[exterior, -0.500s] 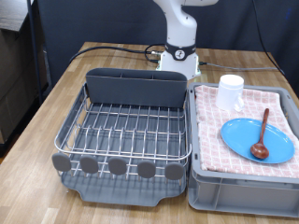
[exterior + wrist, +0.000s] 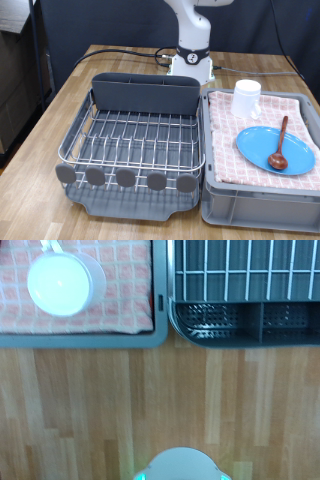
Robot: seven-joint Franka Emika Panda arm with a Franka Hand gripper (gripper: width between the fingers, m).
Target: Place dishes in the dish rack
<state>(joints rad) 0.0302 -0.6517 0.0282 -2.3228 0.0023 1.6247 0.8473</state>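
- The round light-blue plate (image 2: 276, 150), small brown wooden spoon (image 2: 280, 143) and white mug (image 2: 247, 98) wait on the red-checked cloth (image 2: 296, 108).
- The silver wire dish rack (image 2: 135, 139) holds no dishes.
- The gripper is out of sight, but its claw stands fully open.

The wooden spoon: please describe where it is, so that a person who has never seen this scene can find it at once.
Start at the grey crate lined with red-checked cloth, on the exterior view's right beside the dish rack. On the cloth lies a round light-blue plate, and the wooden spoon rests across it. It is the only brown, thin thing there; the white mug stands apart behind.
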